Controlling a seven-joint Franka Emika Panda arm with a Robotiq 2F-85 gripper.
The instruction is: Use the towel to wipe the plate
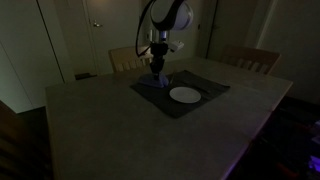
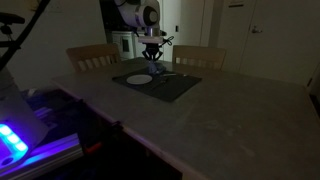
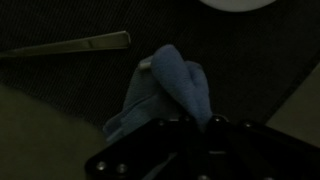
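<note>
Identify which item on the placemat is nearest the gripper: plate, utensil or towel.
The blue towel, bunched in the gripper; the metal utensil and white plate lie farther off.

A: What is unclear in the wrist view?

B: The plate [image 3: 237, 4] is cut by the top edge; only a pale sliver shows. A metal utensil [image 3: 75, 44] runs off the left edge, its kind unreadable. The tool [image 3: 192, 118] is a dark mass at the bottom edge; the bunched end of the towel [image 3: 170, 85] is pinched there and covers its tips.

A: And the exterior views?

B: Dim. In an exterior view the towel under the tool [image 2: 152, 62] shows as a small bluish lump. The desk [image 2: 230, 120] runs off the right edge and hides the lower halves of the chairs [image 2: 92, 55].
</note>
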